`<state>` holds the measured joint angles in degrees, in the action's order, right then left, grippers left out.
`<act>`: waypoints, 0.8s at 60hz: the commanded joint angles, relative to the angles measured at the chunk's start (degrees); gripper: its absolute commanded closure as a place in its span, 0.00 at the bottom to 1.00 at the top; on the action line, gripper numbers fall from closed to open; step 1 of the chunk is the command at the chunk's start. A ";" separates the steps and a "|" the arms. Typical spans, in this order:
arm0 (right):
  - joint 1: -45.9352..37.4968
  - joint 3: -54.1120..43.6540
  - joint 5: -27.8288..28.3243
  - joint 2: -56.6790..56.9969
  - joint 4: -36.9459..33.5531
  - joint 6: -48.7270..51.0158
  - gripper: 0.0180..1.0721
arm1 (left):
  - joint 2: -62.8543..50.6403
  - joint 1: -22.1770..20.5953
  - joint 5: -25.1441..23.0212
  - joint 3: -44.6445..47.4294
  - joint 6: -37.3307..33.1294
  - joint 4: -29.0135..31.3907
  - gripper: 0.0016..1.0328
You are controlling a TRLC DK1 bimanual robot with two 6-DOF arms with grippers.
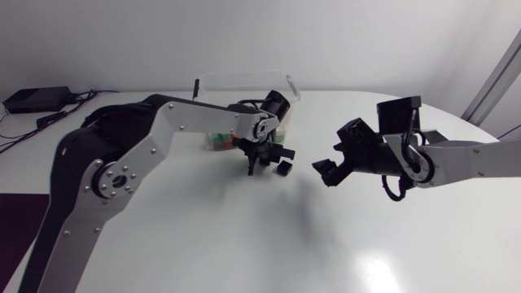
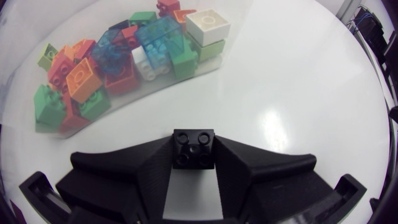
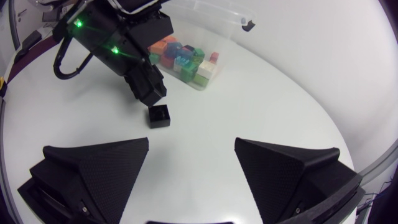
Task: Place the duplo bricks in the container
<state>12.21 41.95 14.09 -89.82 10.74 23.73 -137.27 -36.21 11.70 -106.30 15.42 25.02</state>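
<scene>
Hanging just beside the near wall of the clear container (image 1: 244, 78), the left tool (image 2: 194, 142) is clamped on a black duplo brick (image 3: 159, 116). In its own wrist view both fingers (image 2: 149, 165) lie against the brick's sides, studs up. The brick sits very low, and I cannot tell whether it touches the desk (image 1: 244, 244) or hangs just over it. Ahead of it, inside the container, lies a loose heap of coloured bricks (image 2: 124, 56) in orange, green, red, blue and white, piled against the wall nearest the tool. The left arm (image 1: 163, 134) comes in long and low from the side and covers part of the container's front. The right tool (image 3: 192, 142) stands with its fingers wide apart and nothing between them, facing the brick across a short strip of bare desk. Beyond that strip the desk lies open toward the near side and toward its rounded edge (image 3: 348, 155) on the right, well apart from both tools.
</scene>
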 commanded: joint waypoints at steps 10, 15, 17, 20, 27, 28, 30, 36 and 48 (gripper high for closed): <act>-2.28 6.65 9.29 -8.26 -2.57 3.43 0.05 | 11.85 0.08 0.25 11.47 -2.68 -2.08 0.76; -1.75 9.64 11.67 -11.78 -5.12 5.98 0.05 | 15.90 0.96 0.25 15.51 -3.47 -2.34 0.76; -1.04 10.78 11.75 -13.45 -5.65 6.86 0.05 | 17.83 1.40 0.25 17.27 -4.26 -2.69 0.76; -0.17 12.54 11.84 -15.82 -6.44 7.83 0.05 | 20.29 1.84 0.25 19.47 -4.87 -3.04 0.76; 1.86 16.67 12.19 -20.83 -8.19 9.67 0.05 | 26.79 2.72 0.16 24.83 -7.42 -3.92 0.76; 2.12 17.20 12.19 -21.36 -8.63 9.76 0.05 | 27.50 2.81 0.16 25.44 -7.69 -4.19 0.76; 2.65 18.16 12.19 -22.33 -9.16 10.20 0.05 | 29.25 3.25 0.16 26.85 -8.13 -4.45 0.76; 3.53 20.80 12.10 -24.17 -9.86 10.55 0.05 | 33.47 4.13 0.16 29.48 -9.97 -4.62 0.76; 4.14 26.86 11.58 -29.01 -12.76 11.08 0.05 | 39.36 5.44 -0.37 31.77 -13.05 -4.54 0.76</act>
<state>16.10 66.54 25.69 -115.98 -0.97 33.54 -100.36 -31.42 11.53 -76.18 4.19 20.84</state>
